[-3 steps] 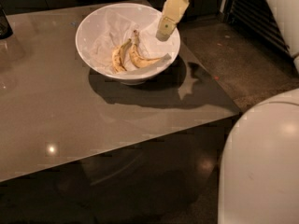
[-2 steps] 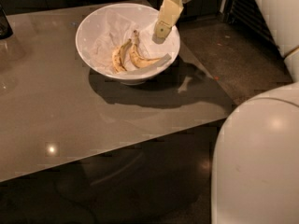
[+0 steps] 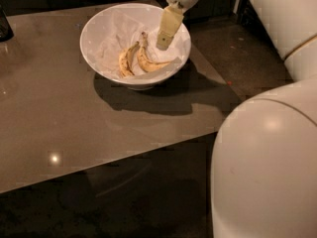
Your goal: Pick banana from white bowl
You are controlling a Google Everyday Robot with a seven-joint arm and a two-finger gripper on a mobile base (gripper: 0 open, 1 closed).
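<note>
The white bowl [image 3: 91, 43] stands on the table toward the back and is lined with crumpled white paper. The banana [image 3: 150, 65], curved and yellow with a long dark-tipped stem pointing up, lies in the bowl's right half. A shorter banana lies just left of it. My gripper [image 3: 164, 44] hangs inside the bowl's right side. Its tip is just above and to the right of the banana's stem and not touching the banana.
The bowl sits on a glossy grey-brown table [image 3: 59, 118] whose front edge runs diagonally across the lower frame. A dark object [image 3: 5, 26] stands at the far left edge. My white arm and body [image 3: 267, 167] fill the right side. Dark floor lies beyond the table's right edge.
My gripper has moved left and slightly down, from over the bowl's right rim to inside the bowl, closer to the banana. The bowl and bananas have not moved.
</note>
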